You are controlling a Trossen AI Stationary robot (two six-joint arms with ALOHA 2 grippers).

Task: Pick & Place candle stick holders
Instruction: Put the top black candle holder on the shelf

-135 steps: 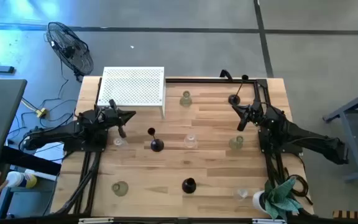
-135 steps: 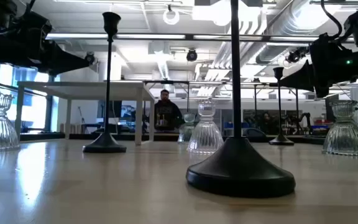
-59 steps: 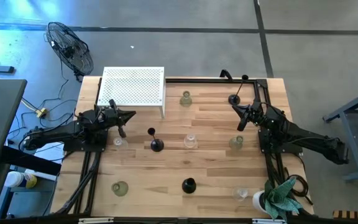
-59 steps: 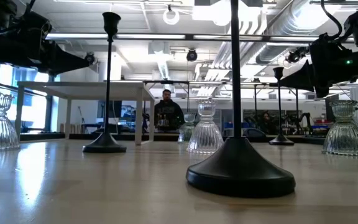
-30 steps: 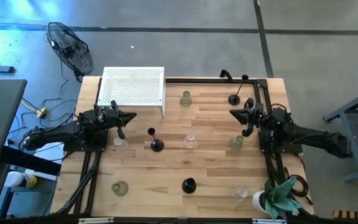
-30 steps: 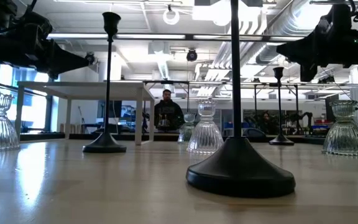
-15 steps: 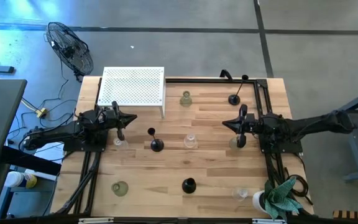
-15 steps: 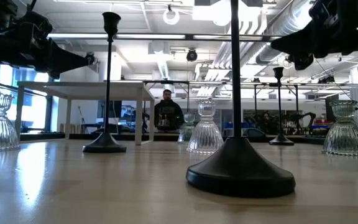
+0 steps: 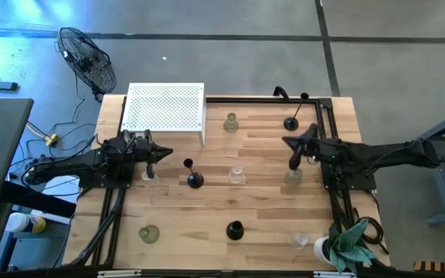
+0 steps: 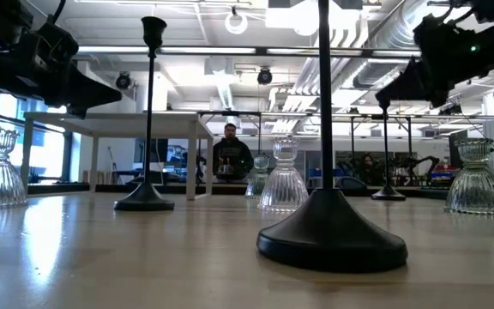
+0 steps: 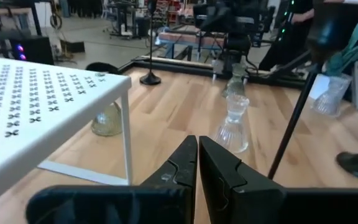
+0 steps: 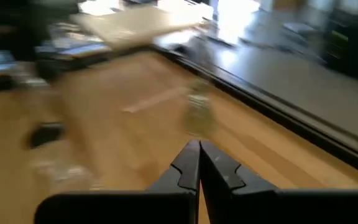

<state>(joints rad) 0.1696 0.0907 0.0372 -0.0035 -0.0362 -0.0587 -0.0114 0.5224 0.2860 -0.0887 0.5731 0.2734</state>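
**Nine holders spread over the table, both grippers closed and empty**

High view: three black holders [image 9: 195, 180] and six glass holders [image 9: 236, 175] stand well apart on the table [image 9: 269, 216]. The left gripper [image 9: 163, 152] hovers near one glass piece, the right gripper [image 9: 287, 141] near another.

Low view: the black holders [image 10: 331, 227] show dome bases and thin stems, likely top-heavy, best gripped at the stem. The ribbed glass [image 10: 282, 180] looks fragile and slippery; take its neck.

Wrist views: the left gripper's fingers [image 11: 182, 165] and the right gripper's fingers [image 12: 191, 163] are pressed together, holding nothing
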